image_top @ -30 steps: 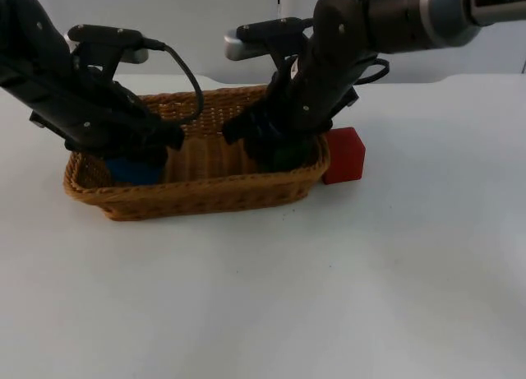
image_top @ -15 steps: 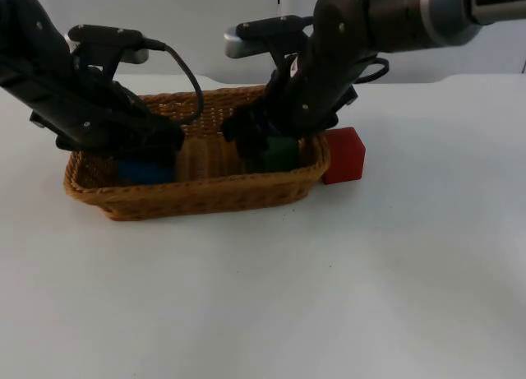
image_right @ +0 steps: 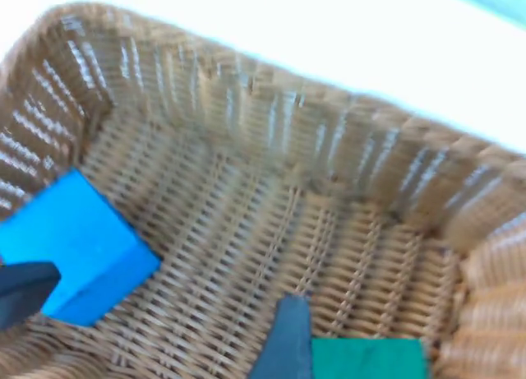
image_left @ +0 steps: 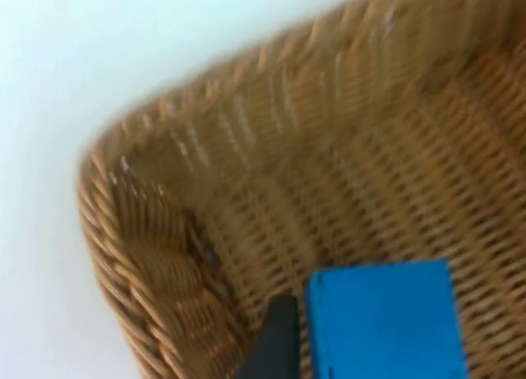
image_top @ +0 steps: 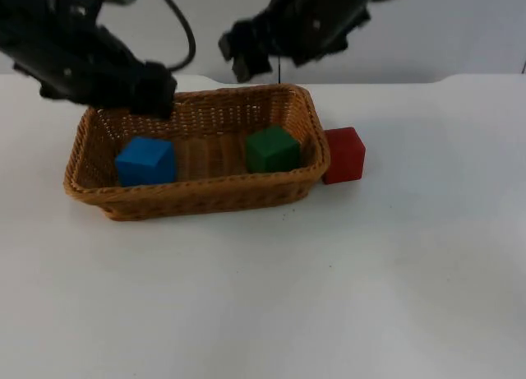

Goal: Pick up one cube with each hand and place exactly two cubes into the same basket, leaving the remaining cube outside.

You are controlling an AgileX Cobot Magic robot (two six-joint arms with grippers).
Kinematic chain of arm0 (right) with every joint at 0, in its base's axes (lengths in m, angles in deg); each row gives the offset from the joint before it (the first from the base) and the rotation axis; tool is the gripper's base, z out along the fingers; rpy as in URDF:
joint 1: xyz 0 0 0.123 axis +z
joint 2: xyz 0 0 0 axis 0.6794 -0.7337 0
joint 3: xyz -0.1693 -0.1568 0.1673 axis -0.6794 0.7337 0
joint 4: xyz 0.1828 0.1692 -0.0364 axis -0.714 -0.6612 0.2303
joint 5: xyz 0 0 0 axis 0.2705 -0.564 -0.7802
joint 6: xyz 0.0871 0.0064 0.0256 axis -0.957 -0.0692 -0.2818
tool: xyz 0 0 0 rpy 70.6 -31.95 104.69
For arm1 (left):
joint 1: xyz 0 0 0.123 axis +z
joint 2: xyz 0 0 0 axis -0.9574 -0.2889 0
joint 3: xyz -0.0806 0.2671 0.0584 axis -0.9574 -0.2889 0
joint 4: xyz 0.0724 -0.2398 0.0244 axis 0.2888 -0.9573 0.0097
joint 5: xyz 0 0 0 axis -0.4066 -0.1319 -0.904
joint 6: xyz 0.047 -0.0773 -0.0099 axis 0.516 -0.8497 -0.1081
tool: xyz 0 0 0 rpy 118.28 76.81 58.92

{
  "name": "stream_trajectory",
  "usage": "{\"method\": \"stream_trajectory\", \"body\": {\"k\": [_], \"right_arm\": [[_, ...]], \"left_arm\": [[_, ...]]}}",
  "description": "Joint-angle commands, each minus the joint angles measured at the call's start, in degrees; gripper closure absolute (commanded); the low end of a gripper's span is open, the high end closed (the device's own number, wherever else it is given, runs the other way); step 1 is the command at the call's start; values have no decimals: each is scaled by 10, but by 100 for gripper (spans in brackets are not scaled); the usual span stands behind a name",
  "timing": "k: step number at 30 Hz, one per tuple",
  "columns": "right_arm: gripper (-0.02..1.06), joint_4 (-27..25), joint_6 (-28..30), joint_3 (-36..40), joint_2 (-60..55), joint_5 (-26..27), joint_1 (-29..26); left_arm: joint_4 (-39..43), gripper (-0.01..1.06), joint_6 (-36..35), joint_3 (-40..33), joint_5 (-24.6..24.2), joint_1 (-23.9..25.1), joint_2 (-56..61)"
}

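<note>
We see the blue cube lying on the woven floor of the wicker basket, near one rounded corner, white table beyond.

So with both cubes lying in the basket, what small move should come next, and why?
Probably just retreat both arms and stop. The blue cube and green cube lie loose in the wicker basket, the red cube sits outside by its end, and the left gripper and right gripper hang above the rim, holding nothing.
</note>
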Motion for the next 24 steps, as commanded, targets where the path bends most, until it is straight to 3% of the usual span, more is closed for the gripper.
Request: {"method": "stream_trajectory", "body": {"k": [1,12,24], "right_arm": [[34,8,5,-4,36,-28,2],[34,27,5,-4,139,-104,2],[34,15,5,19,204,-147,4]], "left_arm": [[3,27,0,4,-9,1,39],[1,27,0,4,-41,1,187],[1,27,0,3,-132,1,282]]}}
